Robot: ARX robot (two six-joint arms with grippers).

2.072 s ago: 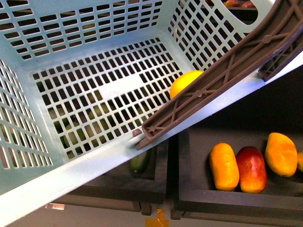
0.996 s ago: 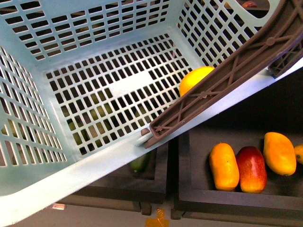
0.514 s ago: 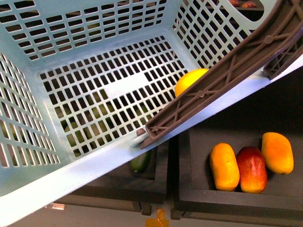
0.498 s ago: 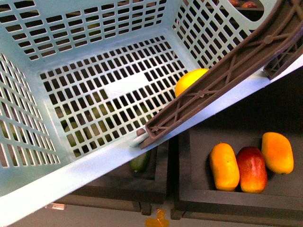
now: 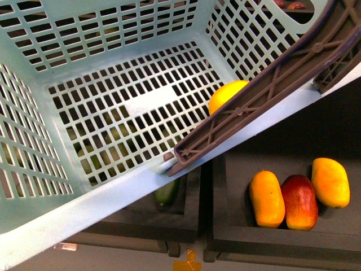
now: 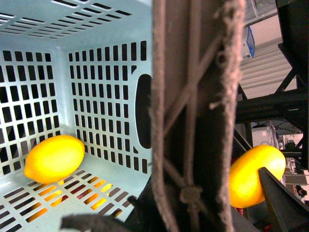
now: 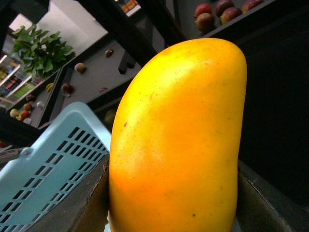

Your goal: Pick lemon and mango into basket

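The teal basket (image 5: 113, 34) hangs tilted and fills the front view's upper left. My left gripper (image 6: 183, 212) is shut on its brown handle (image 6: 193, 111). The lemon (image 5: 224, 95) lies on the basket floor against a side wall, and the left wrist view shows this lemon (image 6: 54, 158) too. My right gripper (image 7: 174, 198) is shut on the mango (image 7: 178, 121), which stands upright between the dark fingers (image 7: 82, 203). That mango (image 6: 256, 176) hangs just outside the basket wall (image 6: 106, 96), beyond the handle. The basket's rim (image 7: 53, 159) lies beside and below it. Neither gripper appears in the front view.
Under the basket stand dark crates (image 5: 265, 240). The right one holds two yellow-orange mangoes (image 5: 267, 199) (image 5: 330, 182) with a red-blushed mango (image 5: 299, 202) between them. A green fruit (image 5: 167, 192) peeks from under the basket rim. Dark shelves with more fruit (image 7: 212, 12) stand behind.
The basket has swayed slightly, with the lemon staying in its corner. A yellow fruit at the crate's far right edge, seen earlier, no longer shows in the front view.
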